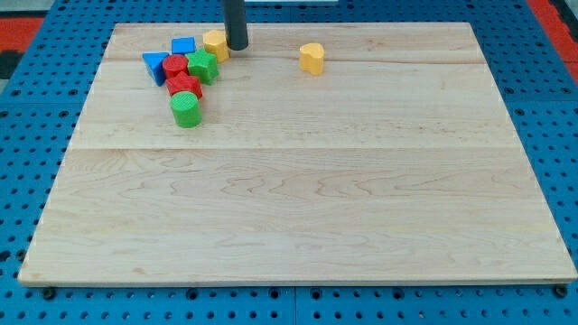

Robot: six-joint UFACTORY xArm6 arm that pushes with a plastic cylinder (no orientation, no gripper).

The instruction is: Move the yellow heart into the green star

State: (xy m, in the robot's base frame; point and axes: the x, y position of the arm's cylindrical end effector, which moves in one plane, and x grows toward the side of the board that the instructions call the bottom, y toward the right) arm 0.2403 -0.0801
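Observation:
The yellow heart lies alone near the view's top, right of centre. The green star sits in a cluster at the top left, touching a red block on its left. My tip is at the top of the board, just right of a second yellow block and up-right of the green star. The tip is about 80 pixels left of the yellow heart and apart from it.
The cluster also holds a blue cube, a blue triangle, another red block and a green cylinder. The wooden board lies on a blue pegboard.

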